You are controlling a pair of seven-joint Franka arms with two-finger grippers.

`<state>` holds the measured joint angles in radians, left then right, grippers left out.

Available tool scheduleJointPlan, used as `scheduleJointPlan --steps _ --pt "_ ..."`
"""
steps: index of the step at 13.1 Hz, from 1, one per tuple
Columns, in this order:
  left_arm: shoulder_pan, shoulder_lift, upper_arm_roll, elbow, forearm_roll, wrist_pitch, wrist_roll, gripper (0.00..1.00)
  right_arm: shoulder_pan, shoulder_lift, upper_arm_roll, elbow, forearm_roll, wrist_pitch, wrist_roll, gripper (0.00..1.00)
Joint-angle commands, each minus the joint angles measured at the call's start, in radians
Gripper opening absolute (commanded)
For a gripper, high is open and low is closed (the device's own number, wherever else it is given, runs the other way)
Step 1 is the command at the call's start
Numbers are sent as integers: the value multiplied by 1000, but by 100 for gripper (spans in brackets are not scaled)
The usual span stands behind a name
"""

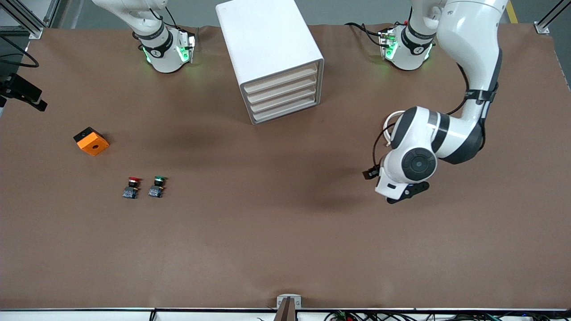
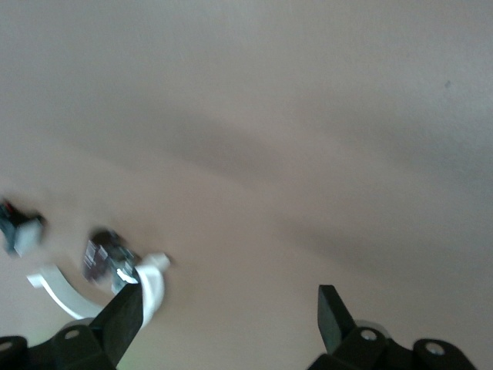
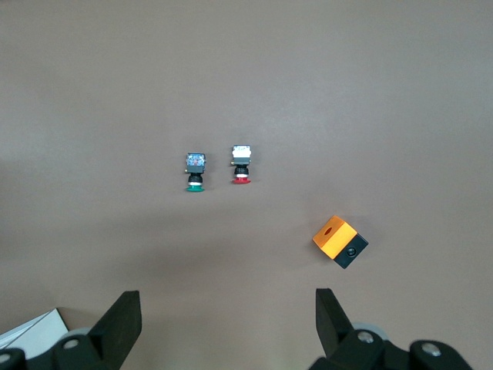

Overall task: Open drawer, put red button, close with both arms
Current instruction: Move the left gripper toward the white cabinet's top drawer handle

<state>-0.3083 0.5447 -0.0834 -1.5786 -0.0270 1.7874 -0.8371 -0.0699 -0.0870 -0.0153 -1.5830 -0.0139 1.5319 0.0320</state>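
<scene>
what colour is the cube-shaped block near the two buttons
Orange with a black side, the block shows best in the right wrist view.

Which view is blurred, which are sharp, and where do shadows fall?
Left wrist view: smeared, the small objects mere blobs. Right wrist view: sharp, red button crisp. Front view: sharp, soft arm shadows on the table, green glow at both bases.
</scene>
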Motion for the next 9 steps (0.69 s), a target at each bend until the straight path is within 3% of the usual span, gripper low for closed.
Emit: scheduleJointPlan --steps 1,3,5,7,9 --pt "3 58 -6 91 -138 -83 -152 100 4 -22 -2 -14 15 2 8 100" --pt "1 80 -10 112 -229 -103 -239 100 4 -22 -3 -12 15 -3 8 100" --pt "11 109 -9 127 -394 -117 -339 100 4 -19 -3 3 14 -6 8 100" --pt "8 126 -9 127 -456 -144 -416 100 4 -17 -3 6 14 -6 8 100" --pt "3 144 -9 129 -514 -175 -619 100 4 -17 -3 6 14 -6 8 100"
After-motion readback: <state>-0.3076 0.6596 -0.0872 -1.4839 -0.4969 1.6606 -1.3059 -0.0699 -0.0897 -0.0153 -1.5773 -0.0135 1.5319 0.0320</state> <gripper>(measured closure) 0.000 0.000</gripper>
